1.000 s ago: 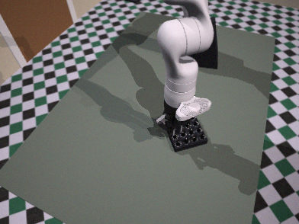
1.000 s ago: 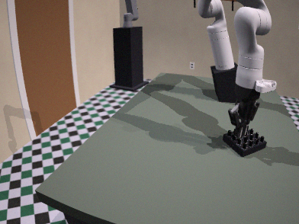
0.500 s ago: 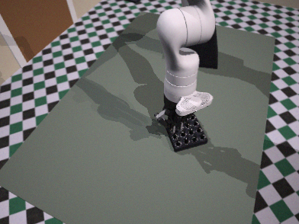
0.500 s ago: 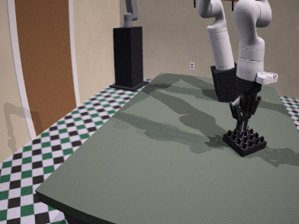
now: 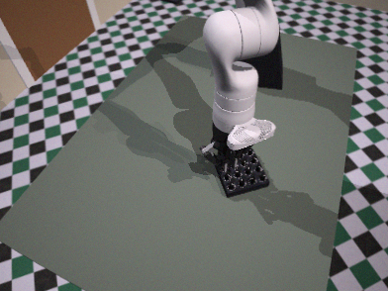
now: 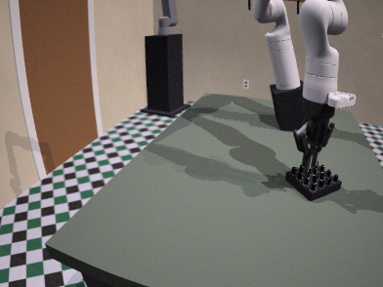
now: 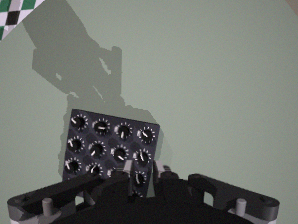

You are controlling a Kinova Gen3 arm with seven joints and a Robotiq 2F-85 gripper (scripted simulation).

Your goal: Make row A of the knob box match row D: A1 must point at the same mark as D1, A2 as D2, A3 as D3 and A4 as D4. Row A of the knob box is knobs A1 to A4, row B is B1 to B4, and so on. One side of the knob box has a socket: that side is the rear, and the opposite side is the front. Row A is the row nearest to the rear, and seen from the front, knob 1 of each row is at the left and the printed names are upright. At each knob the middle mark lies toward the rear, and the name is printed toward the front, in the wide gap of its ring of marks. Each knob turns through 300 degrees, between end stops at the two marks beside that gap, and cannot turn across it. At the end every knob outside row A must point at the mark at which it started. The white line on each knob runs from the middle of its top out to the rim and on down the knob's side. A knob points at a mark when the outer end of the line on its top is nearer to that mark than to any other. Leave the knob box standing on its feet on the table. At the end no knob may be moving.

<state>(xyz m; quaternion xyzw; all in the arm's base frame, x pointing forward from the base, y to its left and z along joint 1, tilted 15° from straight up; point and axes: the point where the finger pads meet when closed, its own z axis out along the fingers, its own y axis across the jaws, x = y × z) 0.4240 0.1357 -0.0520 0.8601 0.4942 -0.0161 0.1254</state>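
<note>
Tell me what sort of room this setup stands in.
Probably an indoor lab or test room: a white robot arm works over a knob box on a green table, with checkered floor tiles, beige walls and a wall outlet.

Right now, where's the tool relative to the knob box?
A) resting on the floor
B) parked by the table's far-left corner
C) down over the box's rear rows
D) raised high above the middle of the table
C: in the exterior view the tool reaches down among the knobs of the box, and the wrist view shows the box directly under the fingers.
</note>
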